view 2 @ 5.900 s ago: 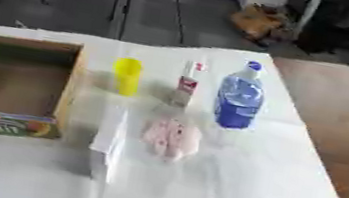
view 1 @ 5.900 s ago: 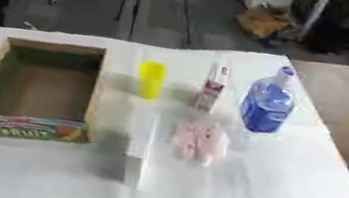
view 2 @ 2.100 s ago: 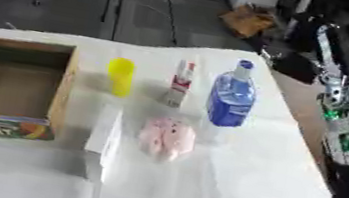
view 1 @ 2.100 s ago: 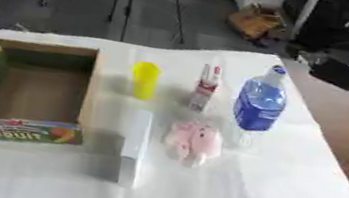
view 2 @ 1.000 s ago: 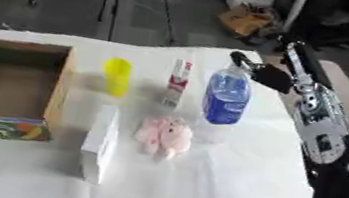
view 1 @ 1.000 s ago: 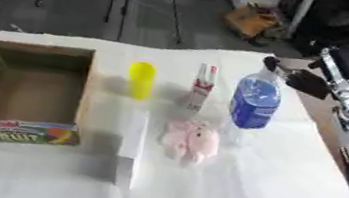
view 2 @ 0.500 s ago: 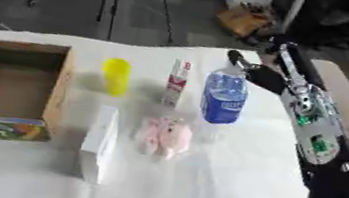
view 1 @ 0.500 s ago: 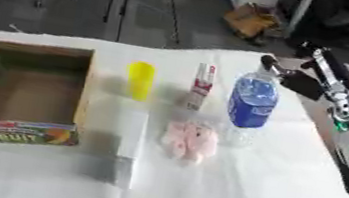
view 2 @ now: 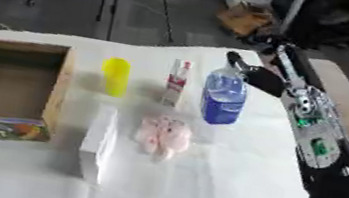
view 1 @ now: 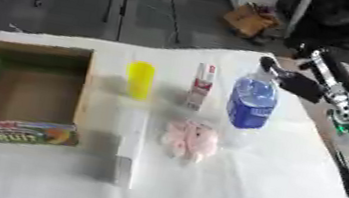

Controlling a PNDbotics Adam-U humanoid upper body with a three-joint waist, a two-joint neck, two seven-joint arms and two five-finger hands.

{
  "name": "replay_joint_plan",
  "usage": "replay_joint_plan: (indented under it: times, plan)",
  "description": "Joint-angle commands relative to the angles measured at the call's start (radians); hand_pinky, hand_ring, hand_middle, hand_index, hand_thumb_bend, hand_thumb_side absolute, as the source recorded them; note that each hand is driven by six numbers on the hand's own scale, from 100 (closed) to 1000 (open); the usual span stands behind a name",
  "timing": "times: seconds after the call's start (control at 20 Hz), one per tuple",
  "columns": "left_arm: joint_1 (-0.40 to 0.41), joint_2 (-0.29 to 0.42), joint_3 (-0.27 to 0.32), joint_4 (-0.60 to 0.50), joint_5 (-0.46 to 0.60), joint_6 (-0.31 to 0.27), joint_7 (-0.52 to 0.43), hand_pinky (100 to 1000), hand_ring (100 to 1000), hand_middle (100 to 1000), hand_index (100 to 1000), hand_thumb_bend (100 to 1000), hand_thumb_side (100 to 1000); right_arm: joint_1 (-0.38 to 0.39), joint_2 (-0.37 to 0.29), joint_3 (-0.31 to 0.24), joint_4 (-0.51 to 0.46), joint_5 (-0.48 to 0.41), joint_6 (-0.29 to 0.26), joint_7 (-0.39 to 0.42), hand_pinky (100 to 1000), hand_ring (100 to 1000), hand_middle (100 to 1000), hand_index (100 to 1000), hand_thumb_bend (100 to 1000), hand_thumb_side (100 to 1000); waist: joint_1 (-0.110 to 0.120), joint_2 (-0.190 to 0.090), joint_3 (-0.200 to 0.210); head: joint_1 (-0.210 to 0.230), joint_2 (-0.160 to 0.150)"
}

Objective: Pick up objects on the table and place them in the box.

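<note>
- The clear plastic bottle of blue liquid (view 1: 251, 104) stands upright at about 2 o'clock from the table's middle, just right of the small white and red carton (view 1: 201, 86) and up and right of the soft pink toy (view 1: 189, 139).
- The right hand (view 1: 292, 81) comes in from the right edge and sits at about 1 o'clock of the bottle, level with its cap. One dark finger (view 1: 268, 63) reaches over the cap area; whether it touches the bottle cannot be told.
- How far that hand's fingers are spread cannot be made out. It appears to hold nothing.
- Risk, as a judgement: the bottle is tall, and contact this high up, near the cap, could tip it toward 9 o'clock into the carton and the yellow plastic cup (view 1: 139, 79), which stand close by.
- A grasp lower on the body would probably be safer. A closing hand might also slide on the smooth plastic.
- The open cardboard box with a fruit label (view 1: 20, 88) lies at 9 o'clock, well apart from the bottle, so the carry passes over the carton and the cup.
- The white cloth covering the table (view 1: 233, 192) could let things slide.
- The left hand shows in neither view.
</note>
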Motion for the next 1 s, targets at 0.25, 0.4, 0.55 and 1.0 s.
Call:
replay_joint_plan:
  times: [0.25,0.4,0.55,1.0]
  plan:
    - [-0.009,0.011,-0.001,-0.014,0.002,0.000,-0.002,726,824,739,840,502,999,-0.014,-0.034,-0.021,-0.063,-0.002,0.014,-0.004,741,808,874,864,710,649,0.001,-0.009,0.001,-0.001,0.007]
    - [-0.008,0.011,-0.001,-0.014,0.003,0.000,-0.003,726,824,739,840,501,999,-0.013,-0.034,-0.024,-0.076,-0.006,0.019,-0.005,741,808,874,864,710,649,0.001,-0.009,0.001,-0.002,0.007]
    - [-0.009,0.011,-0.002,-0.014,0.004,0.000,-0.003,727,824,739,840,499,1000,-0.014,-0.033,-0.025,-0.084,-0.008,0.022,-0.005,741,808,873,865,709,649,0.000,-0.009,0.002,-0.003,0.007]
    - [-0.010,0.010,-0.002,-0.013,0.006,-0.001,-0.004,728,825,740,841,494,1000,-0.005,-0.030,-0.003,-0.086,-0.013,0.014,0.015,741,808,874,867,706,657,0.001,-0.008,0.002,-0.006,0.007]
